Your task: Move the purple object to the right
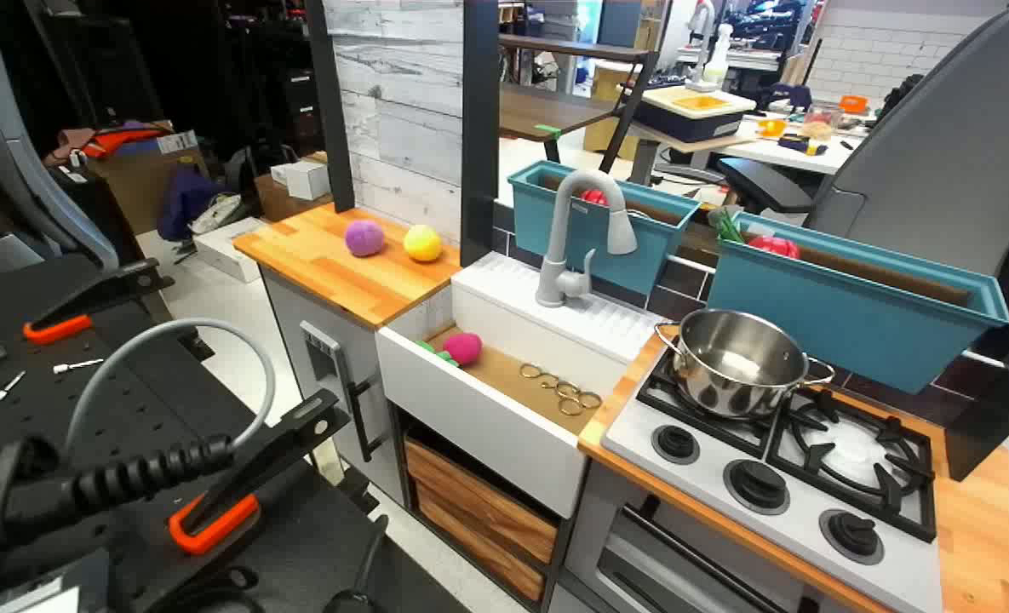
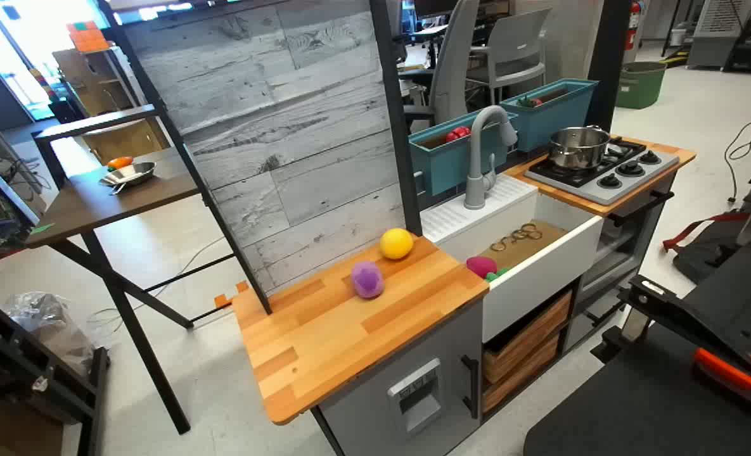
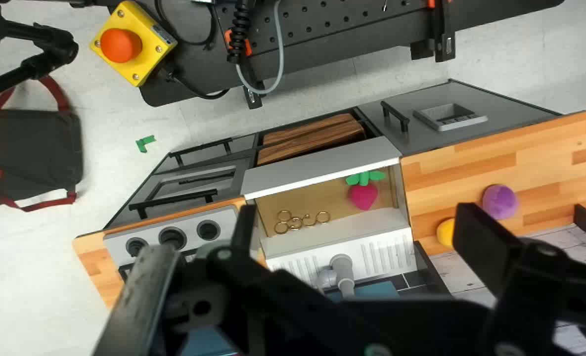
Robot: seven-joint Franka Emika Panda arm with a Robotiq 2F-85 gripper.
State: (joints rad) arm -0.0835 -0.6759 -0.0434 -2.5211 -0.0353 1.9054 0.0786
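The purple object (image 1: pixel 364 238) is a small round purple ball on the wooden counter (image 1: pixel 312 264) left of the sink in an exterior view. It also shows in an exterior view (image 2: pixel 367 279) and in the wrist view (image 3: pixel 500 201). The yellow ball (image 1: pixel 422 243) sits a short way from it, nearer the sink; it shows in an exterior view (image 2: pixel 396 244) and partly behind a finger in the wrist view (image 3: pixel 445 233). My gripper (image 3: pixel 356 217) is open and empty, high above the play kitchen, its fingers wide apart. It is not in either exterior view.
A white sink (image 1: pixel 478 438) holds a pink toy with green leaves (image 3: pixel 363 196) and gold rings (image 3: pixel 295 222). A grey faucet (image 1: pixel 568 221) rises behind it. A steel pot (image 1: pixel 738 362) stands on the stove. A wall panel (image 2: pixel 286 126) and teal planters (image 1: pixel 845 315) stand along the back.
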